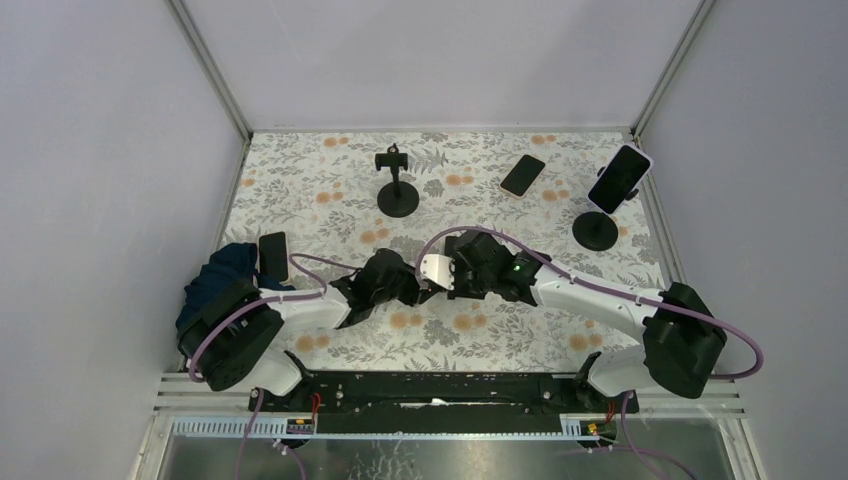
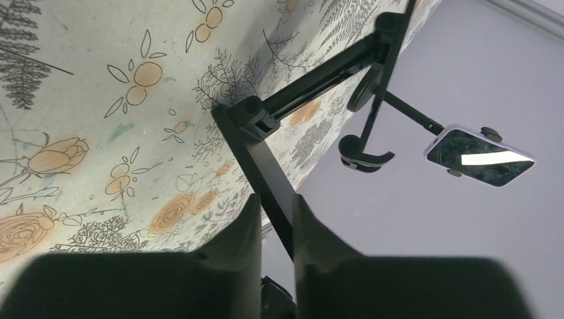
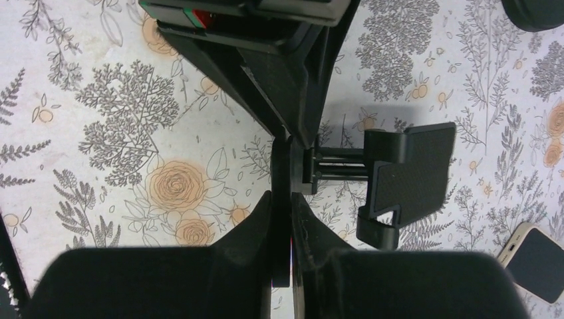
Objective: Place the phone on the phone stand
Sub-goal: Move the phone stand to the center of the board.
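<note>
One flowered table [image 1: 330, 190] carries everything. Both arms reach to its middle, where the left gripper [image 2: 276, 201] and right gripper [image 3: 281, 196] each pinch, jaws narrow, a thin black bar of the same small stand [image 3: 406, 169], its cradle sticking out sideways. A blue cloth [image 1: 215, 275] lies at the near left with a black phone [image 1: 273, 252] at its edge. Far back stands a round-based stand [image 1: 397, 190] and, at the far right, another stand [image 1: 596, 230] gripping a mounted phone [image 1: 620, 178]. Between them a loose phone [image 1: 522, 175] lies flat, well apart from the grippers.
</note>
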You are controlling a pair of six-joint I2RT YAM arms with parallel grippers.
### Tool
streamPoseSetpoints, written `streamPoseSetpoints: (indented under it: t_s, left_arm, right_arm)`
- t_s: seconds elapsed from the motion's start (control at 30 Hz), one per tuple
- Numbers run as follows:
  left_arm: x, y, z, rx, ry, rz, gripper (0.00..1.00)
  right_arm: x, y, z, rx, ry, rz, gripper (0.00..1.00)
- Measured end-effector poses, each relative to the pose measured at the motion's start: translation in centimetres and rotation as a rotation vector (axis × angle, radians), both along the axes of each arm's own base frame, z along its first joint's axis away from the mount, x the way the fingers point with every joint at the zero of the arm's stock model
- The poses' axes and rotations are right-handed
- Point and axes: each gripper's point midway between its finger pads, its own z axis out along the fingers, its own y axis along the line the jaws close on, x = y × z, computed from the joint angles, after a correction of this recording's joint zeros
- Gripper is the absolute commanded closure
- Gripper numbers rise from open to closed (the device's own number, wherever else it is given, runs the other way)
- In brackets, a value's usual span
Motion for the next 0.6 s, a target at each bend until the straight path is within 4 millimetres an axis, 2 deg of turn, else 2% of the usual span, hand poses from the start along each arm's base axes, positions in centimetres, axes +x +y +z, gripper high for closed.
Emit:
streamPoseSetpoints:
  t_s: [0.1,0.23,0.47,0.6]
  left_arm:
    - [0.1,-0.3,-0.3,-0.01,0.004,-0.003,0.94]
    - [0.1,-0.8,-1.2,-0.009,-0.003,-0.031,0.99]
    - [0.2,-0.6,-2.3,0.041,-0.089,-0.081,1.0]
    - [0.6,-0.2,-2.5,0.076,-0.148,-0.102,1.0]
  right_arm:
    - [-0.4,-0.4,-0.2,-0.016,0.004,0.018,0.74]
    - [-1.4,-0.8,-0.8,-0.03,0.049,0.044,0.55]
    - [-3.5,-0.6,-0.9,0.005,0.149,0.095,0.39]
    - [-3.6,-1.2,0.3,0.048,0.219,0.087,0.32]
